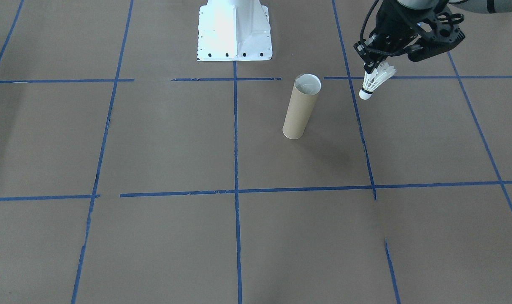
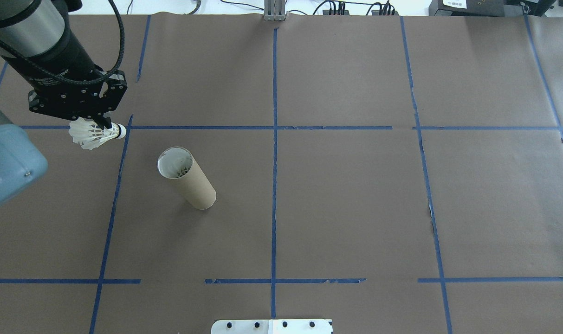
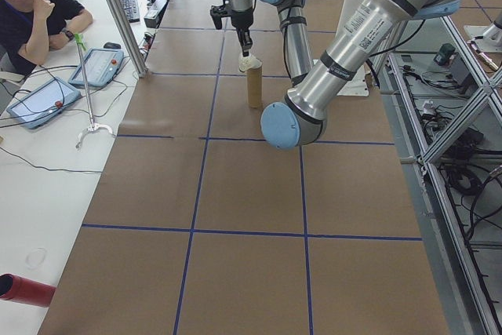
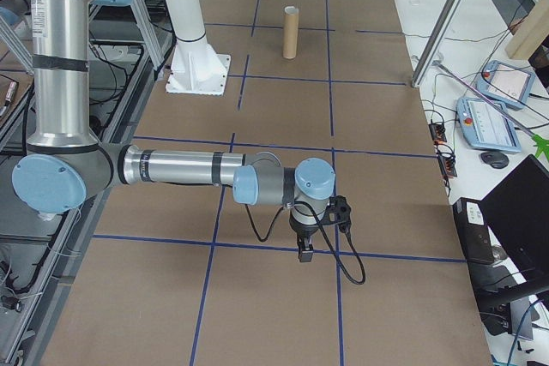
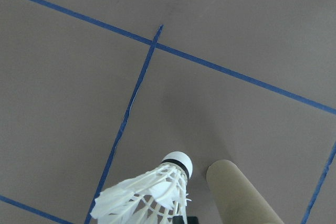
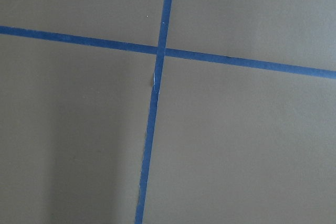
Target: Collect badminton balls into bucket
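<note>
The left tool pinches the shuttlecock by its feathers, cork tip tilted downward, held in the air just beside the tube and clear of its open mouth. The tube stands upright on the counter. The right tool hangs low over the counter, well apart from the tube; I cannot tell whether its fingers are spread.

Worktop: brown paper cover, gridded with blue tape lines.
White side table: seated person in dark top; two tablet-like control pendants; keyboard; mouse; cables.
Red cylinder: at that table's near edge.
Metal frame post: slanted, beside the worktop.
</note>
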`<control>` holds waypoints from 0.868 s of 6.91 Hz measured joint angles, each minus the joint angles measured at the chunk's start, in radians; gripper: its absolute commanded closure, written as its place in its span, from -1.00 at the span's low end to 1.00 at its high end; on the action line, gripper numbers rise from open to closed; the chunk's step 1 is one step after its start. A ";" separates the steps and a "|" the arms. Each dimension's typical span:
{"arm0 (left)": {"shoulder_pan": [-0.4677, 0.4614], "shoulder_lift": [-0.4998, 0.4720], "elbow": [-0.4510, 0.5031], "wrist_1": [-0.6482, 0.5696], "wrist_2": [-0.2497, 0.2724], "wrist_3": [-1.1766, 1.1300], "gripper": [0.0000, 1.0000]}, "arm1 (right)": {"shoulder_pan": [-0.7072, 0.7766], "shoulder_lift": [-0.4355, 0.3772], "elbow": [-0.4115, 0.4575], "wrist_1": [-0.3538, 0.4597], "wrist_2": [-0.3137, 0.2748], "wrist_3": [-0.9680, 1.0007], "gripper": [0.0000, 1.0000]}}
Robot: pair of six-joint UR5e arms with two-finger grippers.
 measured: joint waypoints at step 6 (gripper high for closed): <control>0.105 -0.155 0.124 0.068 0.031 -0.024 1.00 | 0.000 0.000 0.000 0.000 0.000 0.000 -1.00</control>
